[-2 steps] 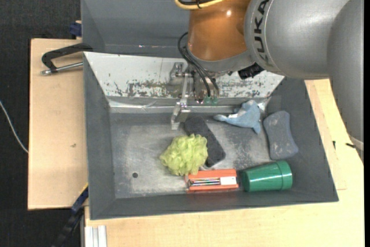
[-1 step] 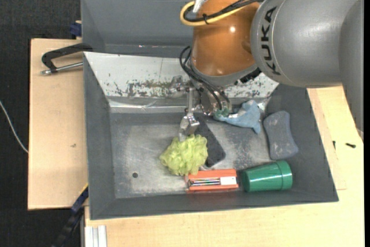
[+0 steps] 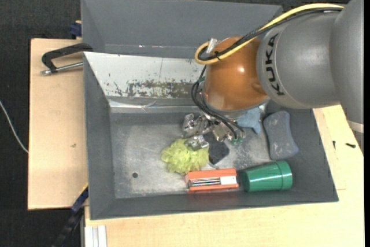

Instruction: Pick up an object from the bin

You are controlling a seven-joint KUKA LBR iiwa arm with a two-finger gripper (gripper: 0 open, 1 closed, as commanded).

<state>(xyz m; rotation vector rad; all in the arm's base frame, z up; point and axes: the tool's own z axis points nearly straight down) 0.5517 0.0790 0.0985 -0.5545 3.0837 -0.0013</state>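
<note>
the arm (image 3: 312,61) reaches down from the right. its pincer (image 3: 203,135) is low in the bin (image 3: 98,142), just above a crumpled yellow-green thing (image 3: 184,157). i cannot tell if the pincer is open or holding anything. the orange cover (image 3: 231,75) hides part of a pale blue thing (image 3: 252,119) to the pincer's right.

Black lettering (image 3: 270,66) reading KUKA runs up the grey arm segment (image 3: 312,61), above and right of the gripper (image 3: 203,133). The white label (image 3: 213,183) on the orange box (image 3: 196,174) below the gripper cannot be read.
</note>
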